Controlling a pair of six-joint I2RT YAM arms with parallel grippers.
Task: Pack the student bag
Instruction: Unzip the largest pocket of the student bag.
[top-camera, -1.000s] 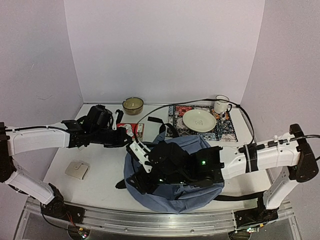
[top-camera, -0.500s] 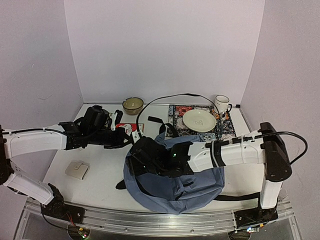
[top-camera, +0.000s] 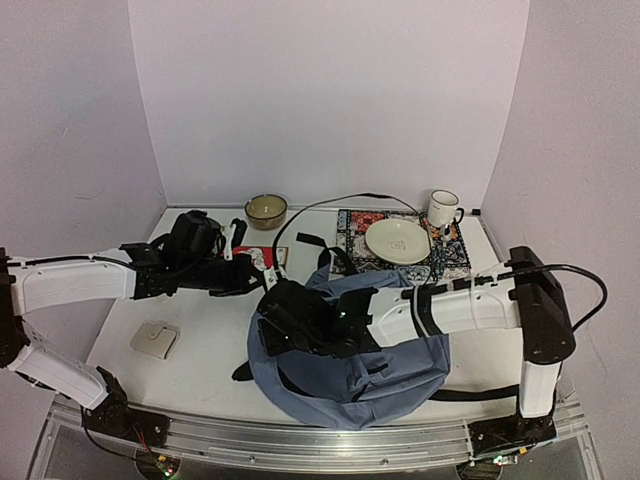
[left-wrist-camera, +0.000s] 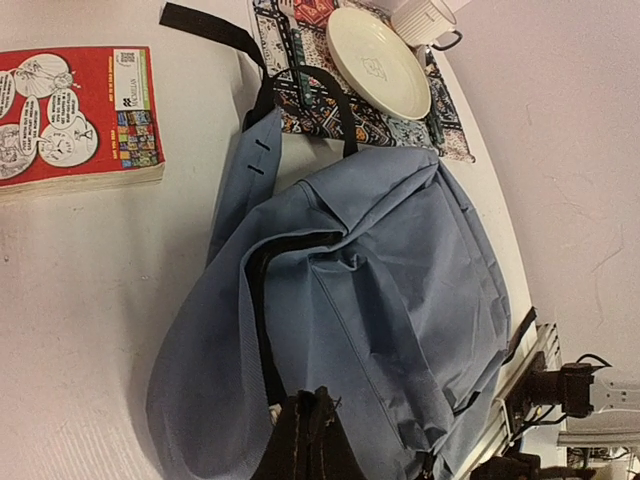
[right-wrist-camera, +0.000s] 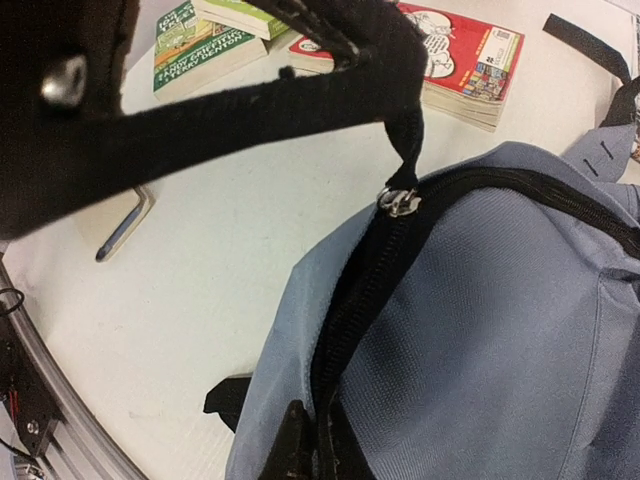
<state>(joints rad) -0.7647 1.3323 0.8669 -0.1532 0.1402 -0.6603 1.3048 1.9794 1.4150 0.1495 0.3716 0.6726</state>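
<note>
Closed right jaws blur into the student bag's (right-wrist-camera: 480, 330) zipper (right-wrist-camera: 350, 300).

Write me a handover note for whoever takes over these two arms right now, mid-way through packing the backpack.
Left gripper: shut, apparently pinching the zip pull and holding it taut.
Right gripper: shut on the backpack, on the fabric beside the zip.
The backpack lies flat near the front of the table. The red comic book and green book lie outside it.
Done: both arms have hold of the bag.
Left: open the zip, probably load the books, then close it. What is inside cannot be seen.
</note>
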